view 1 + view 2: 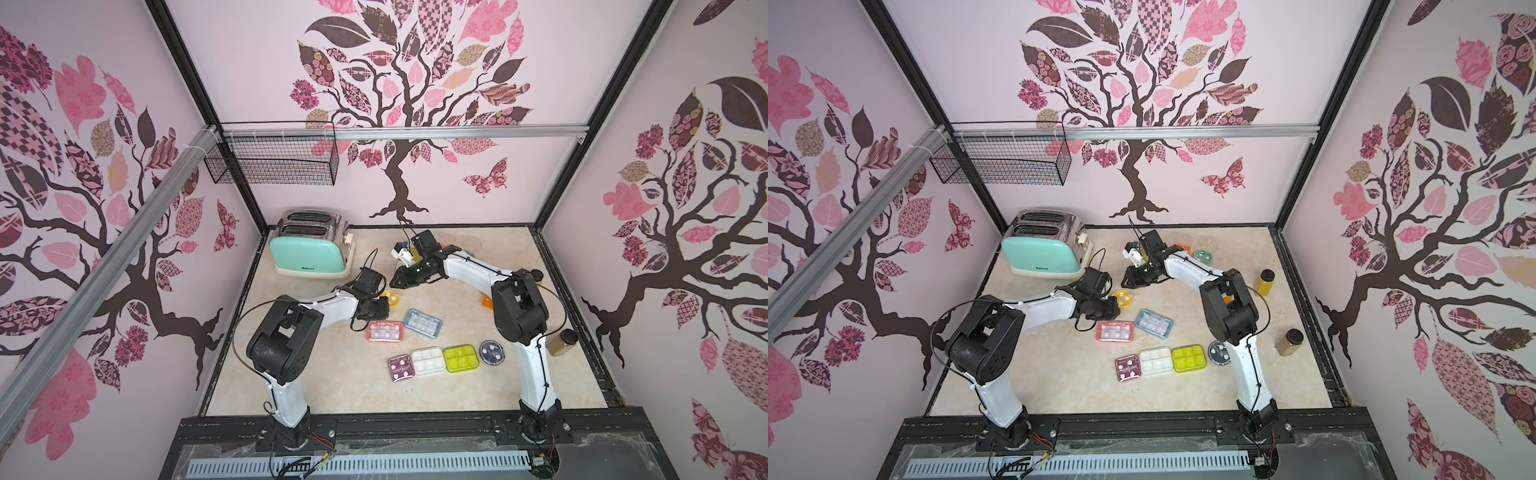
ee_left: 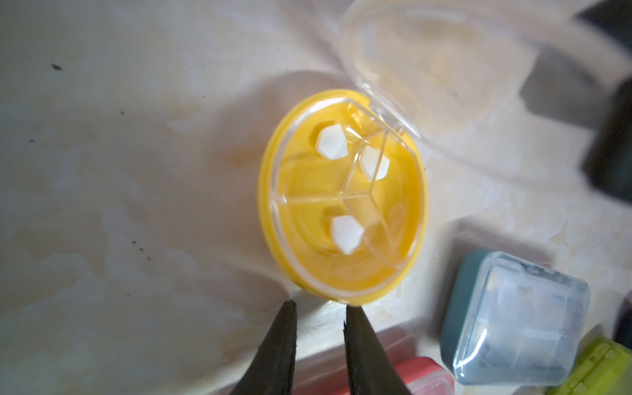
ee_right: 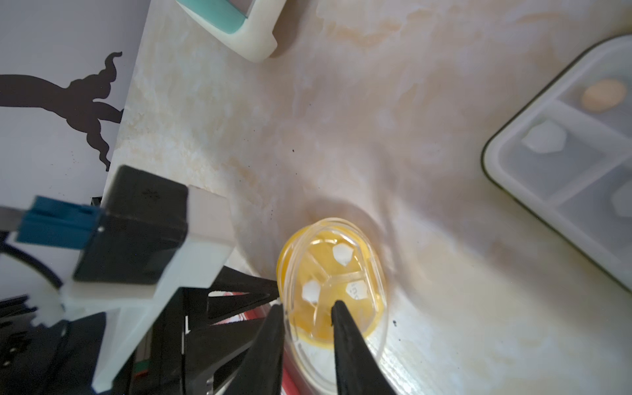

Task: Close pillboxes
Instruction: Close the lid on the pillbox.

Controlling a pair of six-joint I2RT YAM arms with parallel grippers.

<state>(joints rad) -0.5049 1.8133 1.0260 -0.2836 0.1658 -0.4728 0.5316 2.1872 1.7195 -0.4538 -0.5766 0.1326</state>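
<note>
Our left gripper (image 2: 319, 306) is slightly parted with nothing between its fingers. Its tips are just beside the near rim of the round yellow pillbox (image 2: 307, 195). Our right gripper (image 3: 307, 304) straddles the edge of that box's clear lid (image 2: 444, 68), one finger outside it and one over it. We cannot tell whether it pinches the lid or only brackets it. The lid is tilted up from its hinge, and three white pills (image 2: 333, 142) show in the compartments. In both top views the yellow box sits on the table (image 1: 332, 374) between the two grippers, just behind the pink pillbox (image 1: 385, 331) and the blue pillbox (image 1: 423, 323). The blue one's lid is down. Nearer the front we see a row of pillboxes: maroon (image 1: 401, 367), white (image 1: 428, 360), yellow-green (image 1: 460, 357) and round navy (image 1: 492, 351).
</note>
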